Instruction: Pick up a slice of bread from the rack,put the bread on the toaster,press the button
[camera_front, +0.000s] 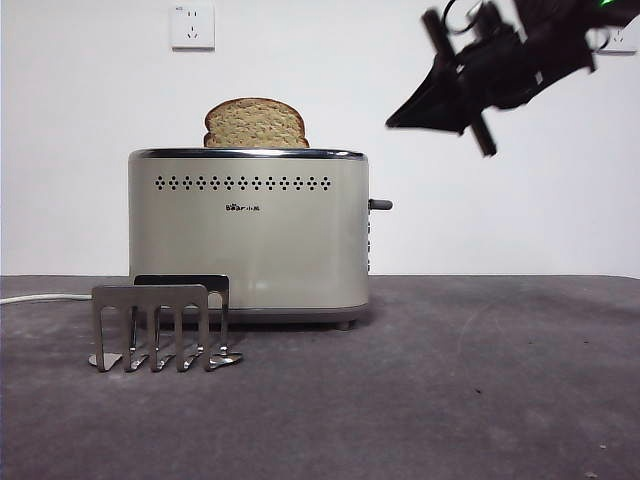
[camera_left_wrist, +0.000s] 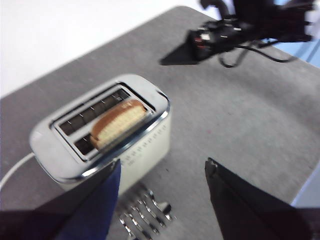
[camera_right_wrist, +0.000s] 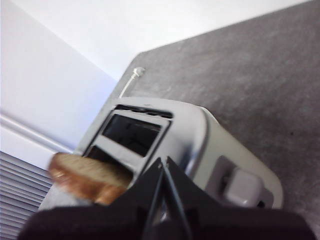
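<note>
Two black grippers hang above the grey table: the right gripper (camera_front: 412, 118), jaws pressed together on nothing, tilts down beside the boxy cream toaster (camera_front: 248, 232); the left gripper (camera_left_wrist: 162, 172) gapes empty. The speckled tan bread slice (camera_front: 256, 124) stands in a slot. The small grey metal rack (camera_front: 160, 326) stands before it.

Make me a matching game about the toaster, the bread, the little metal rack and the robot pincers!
Things:
1. slice of bread
2. rack
3. right pincer
4. left pincer

States:
A. shut, up in the air beside the toaster
B. open, holding nothing
C. empty, standing on the table in front of the toaster
D. sticking up out of a toaster slot

Pairs: 1-D, 2-C, 3-A, 4-B
</note>
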